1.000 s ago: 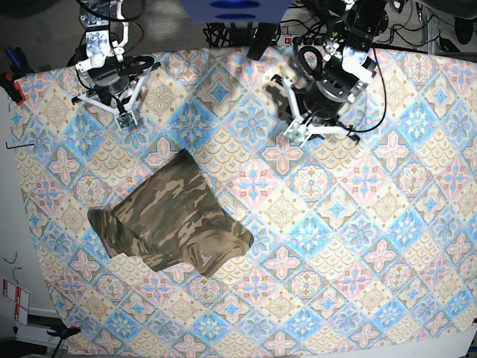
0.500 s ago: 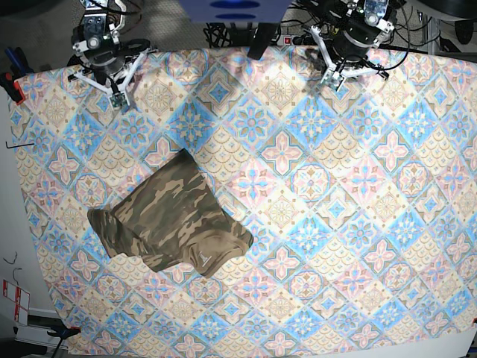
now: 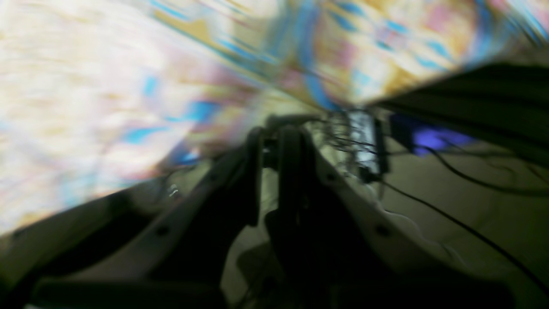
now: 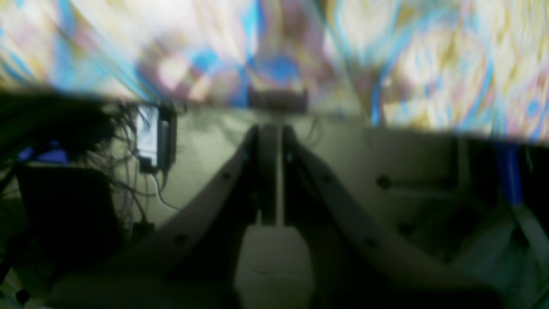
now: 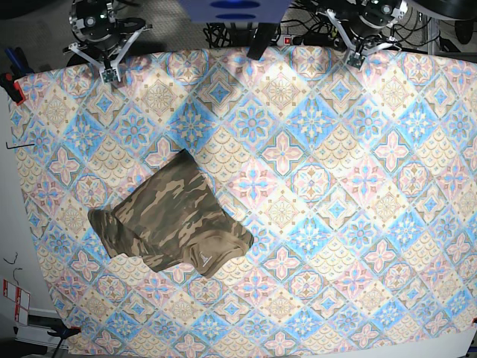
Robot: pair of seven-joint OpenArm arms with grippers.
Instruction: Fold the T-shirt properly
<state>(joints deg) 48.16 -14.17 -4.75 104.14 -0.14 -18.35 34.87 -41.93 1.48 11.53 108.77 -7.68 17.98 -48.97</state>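
Observation:
The camouflage T-shirt lies bunched in a compact, partly folded heap on the left-middle of the patterned tablecloth. Neither gripper touches it. My left gripper is pulled back over the table's far right edge, and my right gripper over the far left edge. Both wrist views are motion-blurred. In the left wrist view the gripper has its fingers close together and holds nothing. In the right wrist view the gripper is also shut and empty. The shirt is out of both wrist views.
A blue mount stands at the back centre. Cables and a power strip lie on the floor behind the table's far edge. A clamp grips the left table edge.
Both arms have drawn back from over the cloth to the table's far edge. The T-shirt has not moved.

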